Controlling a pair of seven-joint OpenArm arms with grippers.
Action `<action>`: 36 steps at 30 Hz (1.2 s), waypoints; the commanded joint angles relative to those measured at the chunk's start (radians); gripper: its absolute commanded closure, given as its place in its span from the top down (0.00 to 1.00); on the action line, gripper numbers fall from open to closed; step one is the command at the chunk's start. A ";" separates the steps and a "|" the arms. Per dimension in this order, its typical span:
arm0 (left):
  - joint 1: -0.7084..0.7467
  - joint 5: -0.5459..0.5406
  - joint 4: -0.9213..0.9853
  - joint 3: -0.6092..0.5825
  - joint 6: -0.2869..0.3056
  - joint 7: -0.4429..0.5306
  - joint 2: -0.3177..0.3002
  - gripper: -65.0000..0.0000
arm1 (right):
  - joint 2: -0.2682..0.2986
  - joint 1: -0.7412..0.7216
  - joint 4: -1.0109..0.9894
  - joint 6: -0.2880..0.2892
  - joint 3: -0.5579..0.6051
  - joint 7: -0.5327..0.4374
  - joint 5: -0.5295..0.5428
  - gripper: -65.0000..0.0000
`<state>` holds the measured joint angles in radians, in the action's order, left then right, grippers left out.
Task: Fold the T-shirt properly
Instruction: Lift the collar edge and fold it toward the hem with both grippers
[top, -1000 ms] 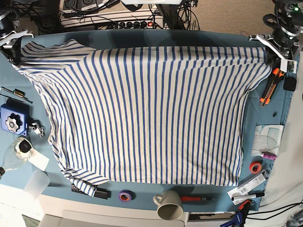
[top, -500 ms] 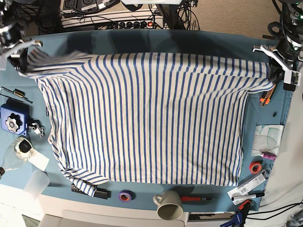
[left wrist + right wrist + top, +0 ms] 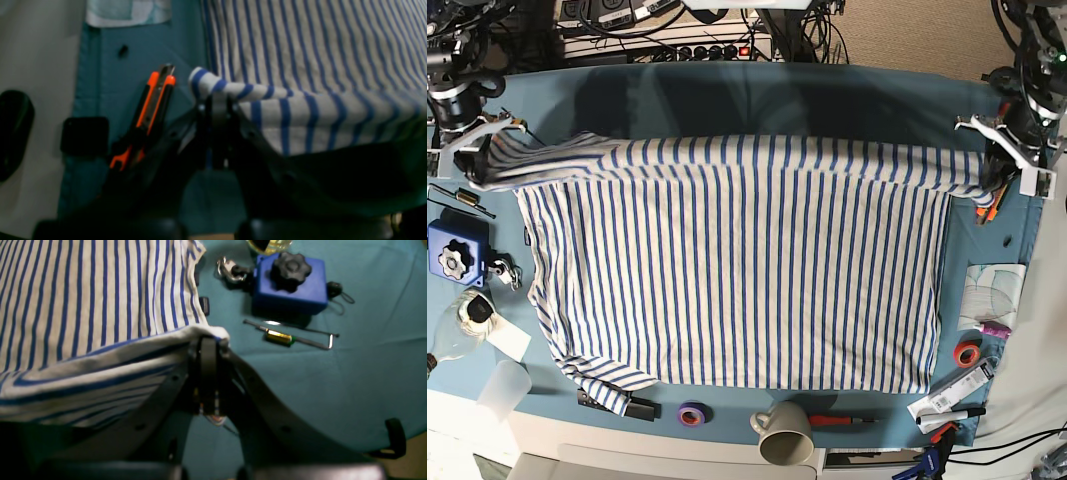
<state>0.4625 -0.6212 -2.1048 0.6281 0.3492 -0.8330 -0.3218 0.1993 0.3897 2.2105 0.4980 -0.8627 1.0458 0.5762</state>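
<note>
The white T-shirt (image 3: 737, 280) with thin blue stripes lies spread on the teal table cloth (image 3: 757, 95). Its far edge is lifted and rolled forward over the body. My left gripper (image 3: 999, 180), on the base view's right, is shut on the shirt's far right corner. In the left wrist view the shut fingertips (image 3: 215, 100) pinch a striped fold (image 3: 300, 100). My right gripper (image 3: 475, 168), on the base view's left, is shut on the far left corner. In the right wrist view it (image 3: 208, 340) pinches the sleeve edge (image 3: 100, 363).
An orange cutter (image 3: 151, 100) lies just beside the left gripper. A blue box with a black knob (image 3: 290, 283) and a thin metal tool (image 3: 290, 336) lie near the right gripper. A mug (image 3: 784, 432), tape rolls (image 3: 691, 413) and a plastic cup (image 3: 505, 385) line the front edge.
Both grippers have moved toward the table's front, carrying the shirt's far edge over the body. More bare teal cloth shows at the back.
</note>
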 commanded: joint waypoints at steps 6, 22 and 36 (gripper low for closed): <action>-0.063 0.070 0.052 -0.076 -0.001 0.036 -0.014 0.00 | 0.057 -0.041 -0.084 -0.002 -0.007 -0.042 0.010 0.00; -0.182 0.139 0.077 -0.109 -0.037 0.101 -0.014 0.00 | 0.147 -0.229 -0.392 0.009 0.085 -0.047 -0.007 0.00; -0.366 0.267 0.275 -0.296 -0.119 0.123 -0.052 0.00 | 0.147 -0.399 -0.546 0.008 0.183 -0.056 -0.076 0.00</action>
<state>0.1070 -0.3531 -1.8160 0.3275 0.2348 -0.7307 -0.3607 0.3233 0.0055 1.6489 0.5087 -0.6739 1.0187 0.4953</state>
